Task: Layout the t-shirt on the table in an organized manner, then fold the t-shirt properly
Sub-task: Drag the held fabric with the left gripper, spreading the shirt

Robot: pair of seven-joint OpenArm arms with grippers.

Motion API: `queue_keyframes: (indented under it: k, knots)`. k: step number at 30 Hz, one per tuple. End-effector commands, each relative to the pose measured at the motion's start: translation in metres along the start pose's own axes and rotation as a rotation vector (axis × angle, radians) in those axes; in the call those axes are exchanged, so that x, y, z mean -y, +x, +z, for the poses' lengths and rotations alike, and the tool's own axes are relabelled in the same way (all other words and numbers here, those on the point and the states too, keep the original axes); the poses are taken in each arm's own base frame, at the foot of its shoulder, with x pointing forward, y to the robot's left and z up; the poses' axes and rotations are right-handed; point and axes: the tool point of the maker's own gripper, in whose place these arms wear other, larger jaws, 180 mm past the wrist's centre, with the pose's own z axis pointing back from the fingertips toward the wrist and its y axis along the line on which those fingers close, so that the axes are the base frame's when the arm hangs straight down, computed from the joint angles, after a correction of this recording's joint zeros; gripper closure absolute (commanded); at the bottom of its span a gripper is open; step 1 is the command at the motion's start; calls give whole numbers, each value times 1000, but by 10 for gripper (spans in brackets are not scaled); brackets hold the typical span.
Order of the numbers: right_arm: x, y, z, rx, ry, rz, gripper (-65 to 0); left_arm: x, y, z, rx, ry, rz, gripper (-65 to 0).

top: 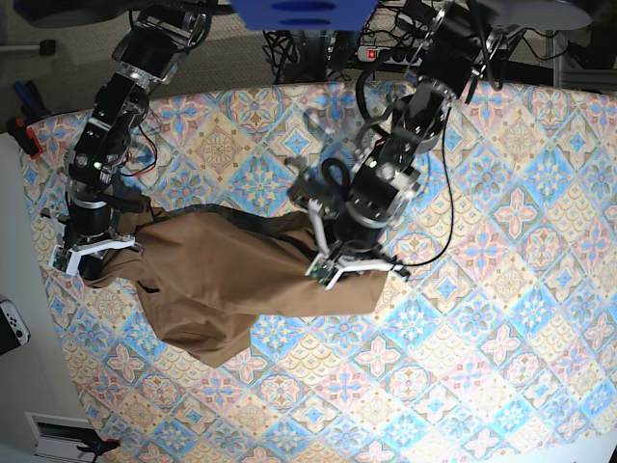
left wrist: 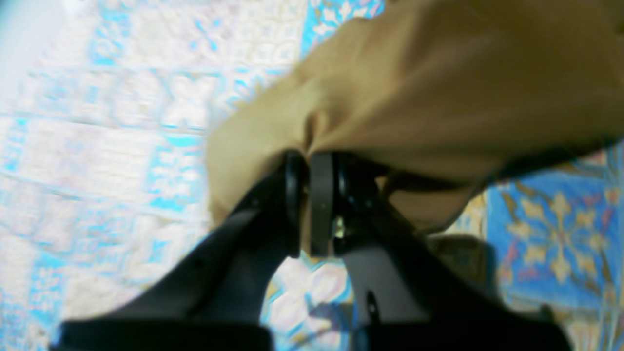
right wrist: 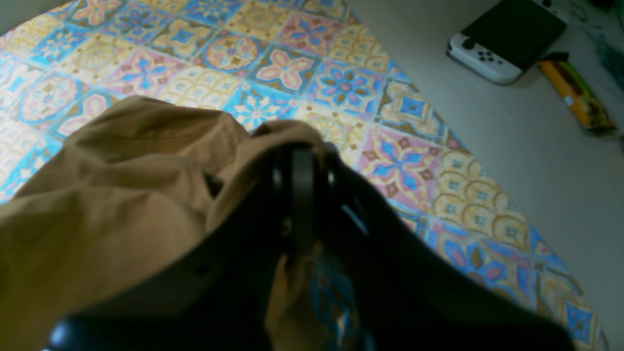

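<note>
T-shirt [top: 231, 280], one, pinched by two grippers, on one table [top: 501, 318]

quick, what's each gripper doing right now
Left gripper: shut on an edge of the tan soft cloth t-shirt.
Right gripper: shut on another bunched part of the t-shirt.

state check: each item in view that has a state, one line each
t-shirt: bunched and wrinkled, stretched between both grippers, not laid flat, not folded
left gripper: shut on t-shirt
right gripper: shut on t-shirt
table: covered by patterned cloth, shirt partly resting on it
game console: lying beside the cloth, screen dark
</note>
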Motion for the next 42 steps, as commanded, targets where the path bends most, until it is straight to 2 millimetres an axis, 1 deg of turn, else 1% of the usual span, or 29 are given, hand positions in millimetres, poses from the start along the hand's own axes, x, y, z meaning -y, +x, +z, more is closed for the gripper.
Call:
queue_keyframes:
  k: [1, 3, 5, 8, 10, 11, 12, 14, 16, 17, 18, 21, 23, 25, 28, 29, 31, 35, 37, 38, 39, 41, 42]
  knots:
    - [0, 22, 0, 70, 5, 4, 0, -7, 18, 12, 58, 19, -8, 0]
    - [0, 22, 0, 72, 5, 4, 0, -19, 14, 30, 53, 35, -24, 0]
    - [0, 24, 0, 78, 5, 5, 0, -25, 8, 39, 39, 42, -40, 0]
    - [0, 24, 0, 80, 5, 5, 0, -48, -7, 42, 3, 88, -36, 0]
    - [0, 24, 0, 80, 5, 5, 0, -67, -13, 44, -14, 125, -30, 0]
    - [0, 22, 0, 73, 5, 4, 0, -75, -14, 43, -22, 137, -35, 0]
    - [-1, 23, -1, 73, 5, 3, 0, -84, -9, 39, -15, 150, -48, 0]
    - [-1, 23, -1, 73, 7, 3, 0, -92, -7, 26, -33, 143, -75, 0]
    - [-1, 22, -1, 69, 7, 3, 0, -101, -11, 5, -73, 132, -84, 0]
    - [-2, 17, -3, 55, 8, 1, 0, -105, -12, -6, -95, 125, -84, 0]
    - [-4, 9, -5, 20, 16, 3, 0, -106, -14, -20, -116, 108, -73, 0]
    - [-18, -20, -11, -87, 53, 10, 0, -117, -15, -52, -181, 89, -57, 0]
    - [-24, -24, -12, -99, 68, 14, 0, -125, -16, -67, -218, 80, -48, 0]
    - [-24, -24, -12, -99, 68, 14, 0, -121, -5, -76, -216, 65, -67, 0]
    - [-24, -26, -12, -104, 68, 14, 0, -112, 1, -78, -209, 51, -90, 0]
    - [-24, -26, -12, -104, 68, 14, 0, -110, 2, -78, -205, 48, -97, -13]
    - [-24, -27, -12, -109, 68, 14, 0, -108, 2, -78, -204, 44, -102, -90]
    - [-23, -27, -12, -108, 67, 15, 0, -101, -7, -77, -217, 28, -93, -228]
    - [-23, -27, -12, -108, 67, 15, 0, -100, -10, -77, -219, 24, -86, -275]
    - [-23, -27, -12, -108, 67, 15, 0, -99, -10, -76, -216, 25, -85, -288]
    - [-23, -27, -12, -110, 67, 15, 0, -101, -1, -72, -190, 34, -89, -294]
    - [-23, -27, -12, -110, 67, 15, 0, -105, 4, -61, -153, 56, -69, -298]
    - [-24, -27, -12, -110, 69, 15, 0, -107, 11, -55, -122, 70, -53, -298]
